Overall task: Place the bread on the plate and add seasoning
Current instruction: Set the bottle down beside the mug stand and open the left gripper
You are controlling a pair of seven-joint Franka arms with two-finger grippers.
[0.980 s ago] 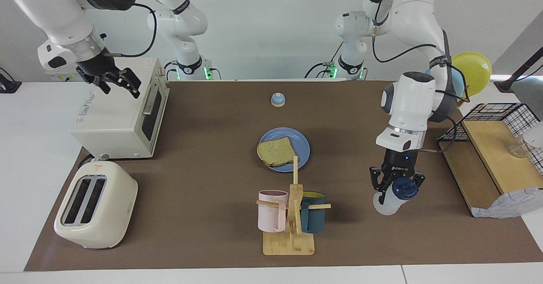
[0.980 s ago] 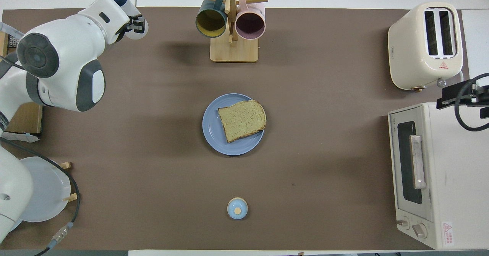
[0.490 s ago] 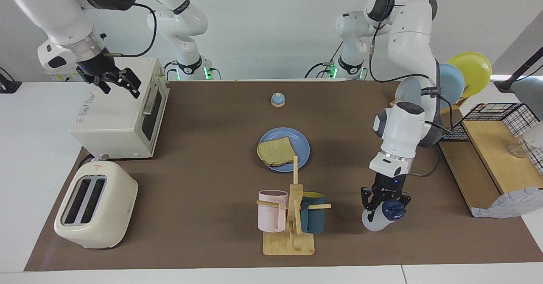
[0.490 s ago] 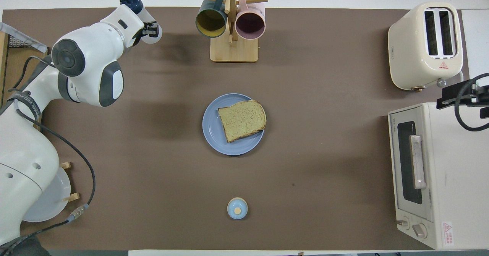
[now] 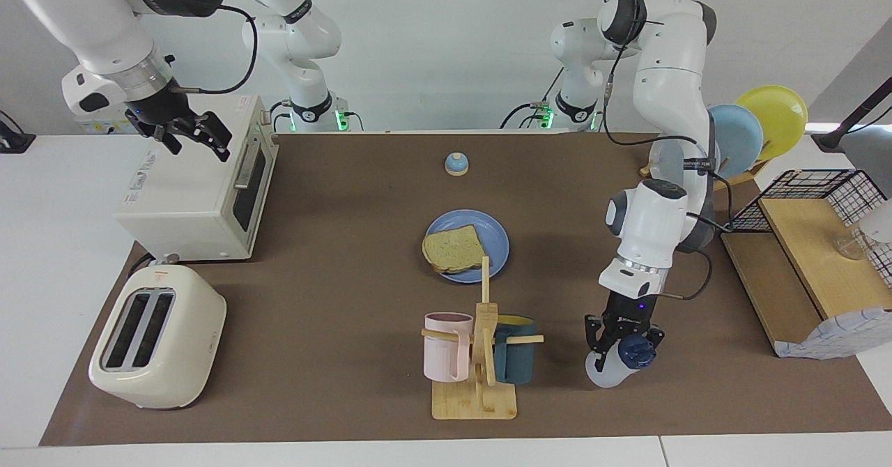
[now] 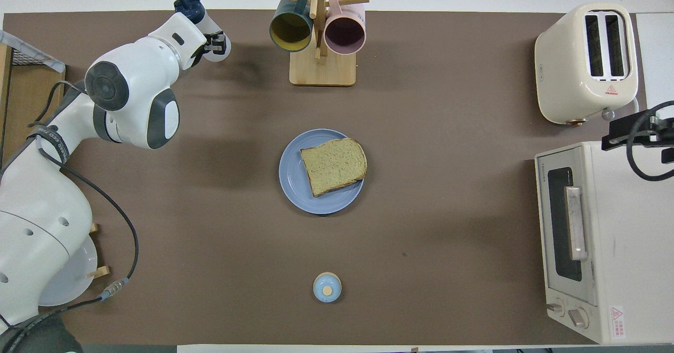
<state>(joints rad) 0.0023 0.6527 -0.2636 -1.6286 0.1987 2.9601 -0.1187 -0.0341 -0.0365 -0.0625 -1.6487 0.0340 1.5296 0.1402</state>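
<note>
- Facing: left gripper [image 5: 622, 345] clamped on the seasoning [image 5: 616, 364], tilted, low over the mat beside the mug rack [image 5: 479, 355]. Risk: clips the rack on the way down to the mat. Bread [image 5: 454, 249] already on plate.
- Overhead: right gripper [image 6: 640, 134] waiting over the toaster oven [image 6: 595, 237], fingers — cannot tell. Risk: slip in tilted grip, early spill on mat.

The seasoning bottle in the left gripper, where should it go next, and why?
Probably set it down on the mat and let go. The left gripper is shut on the seasoning bottle, low over the mat beside the mug rack, well off the plate. The slice already lies on the plate. The right gripper waits over the oven.
</note>
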